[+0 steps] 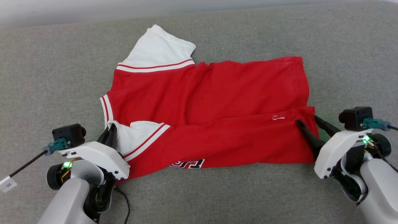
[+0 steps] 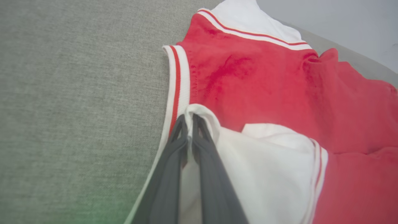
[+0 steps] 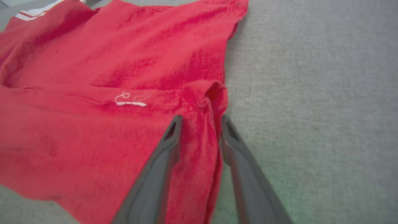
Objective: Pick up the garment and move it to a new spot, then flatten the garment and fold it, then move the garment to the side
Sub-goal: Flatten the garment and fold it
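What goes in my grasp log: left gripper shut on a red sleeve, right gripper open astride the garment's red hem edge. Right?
No: the left wrist view shows the left gripper shut on a white sleeve of the garment; the right gripper is open astride its red hem edge.

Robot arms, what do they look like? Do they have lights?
Yes! The left arm and right arm each have a pale grey forearm, a curvy white shell, a small green light, a black boxy camera with a teal plug, and two long, dark, pointy jaws. Black cables trail off them.
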`<state>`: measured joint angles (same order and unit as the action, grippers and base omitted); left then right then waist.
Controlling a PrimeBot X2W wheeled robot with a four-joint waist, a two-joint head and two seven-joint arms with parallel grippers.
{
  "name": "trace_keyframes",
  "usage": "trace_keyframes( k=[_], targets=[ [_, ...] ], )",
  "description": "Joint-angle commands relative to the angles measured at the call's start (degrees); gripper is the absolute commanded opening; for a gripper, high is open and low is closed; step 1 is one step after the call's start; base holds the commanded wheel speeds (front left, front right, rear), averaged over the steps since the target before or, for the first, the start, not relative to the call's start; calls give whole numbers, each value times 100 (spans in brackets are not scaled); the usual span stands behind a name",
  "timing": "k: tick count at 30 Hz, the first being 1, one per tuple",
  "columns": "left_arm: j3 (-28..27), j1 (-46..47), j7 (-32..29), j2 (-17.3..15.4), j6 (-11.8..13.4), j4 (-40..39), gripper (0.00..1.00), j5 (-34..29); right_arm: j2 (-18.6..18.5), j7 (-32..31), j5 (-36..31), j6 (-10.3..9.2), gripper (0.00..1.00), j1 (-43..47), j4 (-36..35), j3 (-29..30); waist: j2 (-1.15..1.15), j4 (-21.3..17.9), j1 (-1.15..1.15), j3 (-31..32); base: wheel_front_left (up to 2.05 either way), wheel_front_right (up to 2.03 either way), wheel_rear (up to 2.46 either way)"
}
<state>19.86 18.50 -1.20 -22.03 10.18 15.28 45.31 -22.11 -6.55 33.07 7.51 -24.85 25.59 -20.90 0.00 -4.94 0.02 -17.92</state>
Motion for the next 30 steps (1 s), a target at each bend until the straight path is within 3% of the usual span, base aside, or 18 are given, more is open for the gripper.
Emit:
trace_keyframes(
  k=[1,2,8,12,20,25,30],
  targets=[
    [-35,60,100,30,-76,138,92,50,-4,242,41,-4,100,-92,48,-98,0,-12,-2,95,0,0,0],
    [-62,36,152,26,-107,209,100,73,-18,376,71,-4,100,-77,64,-122,0,-15,-2,162,0,0,0],
    [-184,-280,235,-105,-129,182,100,183,-116,1221,3,-4,100,274,-76,-52,0,-37,-2,711,0,0,0],
    [-277,-549,-74,-453,-89,-135,100,273,-117,1458,-211,-4,100,586,-322,221,0,-81,-2,1047,0,0,0],
    [-179,-891,-1647,-1370,-134,-750,100,636,123,1140,-689,-4,100,1281,-1189,760,0,-304,-2,1375,0,0,0],
    [-100,-1131,-2339,-1624,-39,-802,100,872,282,896,-916,-4,100,1493,-1631,894,0,-496,-2,1341,0,0,0],
    [8,-1303,-2841,-1625,122,-642,100,1075,477,729,-982,-4,100,1663,-1990,1029,0,-685,-2,1154,0,0,0]
  ],
)
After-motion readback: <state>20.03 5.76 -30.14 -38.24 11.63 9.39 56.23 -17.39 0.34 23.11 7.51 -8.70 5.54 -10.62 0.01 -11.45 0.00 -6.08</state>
